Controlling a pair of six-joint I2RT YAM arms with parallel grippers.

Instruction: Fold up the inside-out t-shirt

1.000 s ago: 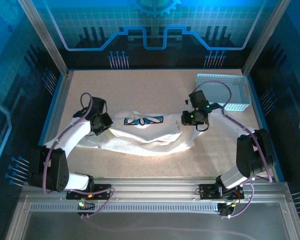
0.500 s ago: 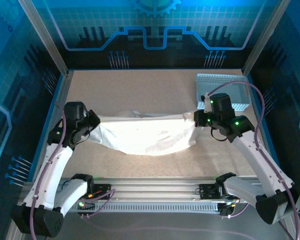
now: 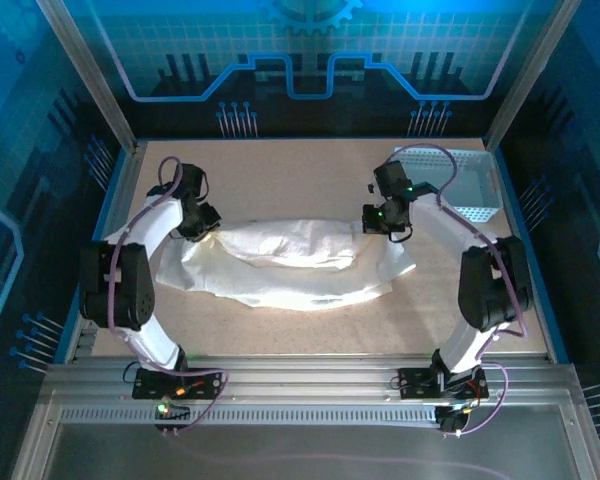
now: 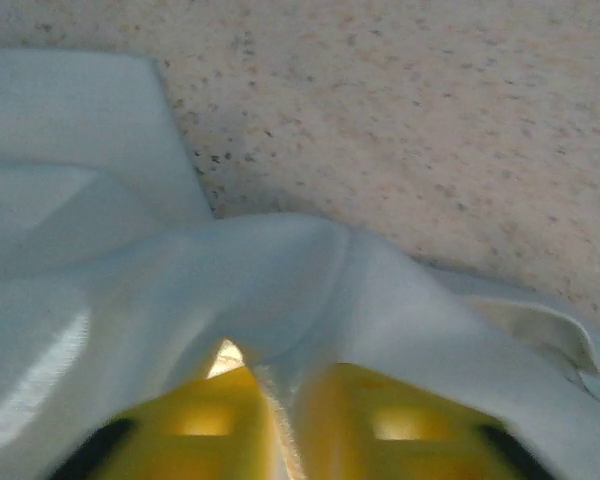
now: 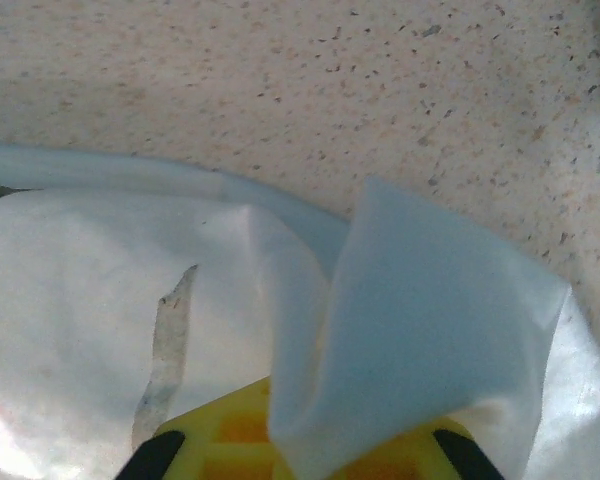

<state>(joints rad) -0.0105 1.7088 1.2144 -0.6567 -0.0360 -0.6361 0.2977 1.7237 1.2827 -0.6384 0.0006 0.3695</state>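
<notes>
The inside-out t-shirt [image 3: 290, 262] lies as a wide white crumpled band across the middle of the table, with its upper layer bunched over the lower one. My left gripper [image 3: 202, 222] is at the shirt's far left corner. In the left wrist view the yellow fingers [image 4: 195, 425] stand close together with a narrow open gap between them. My right gripper [image 3: 385, 222] is at the far right corner. There a flap of the t-shirt [image 5: 430, 330] drapes over its yellow fingers [image 5: 220, 430] and hides the tips.
A light perforated basket [image 3: 477, 160] stands at the back right, just behind the right arm. Bare speckled tabletop [image 3: 280, 180] lies beyond the shirt and also in front of it [image 3: 310, 330]. Metal frame posts flank the table.
Half a second ago the shirt hung stretched between the two grippers. Both grippers have since moved inward and toward the far side, and the cloth has come down onto the table.
</notes>
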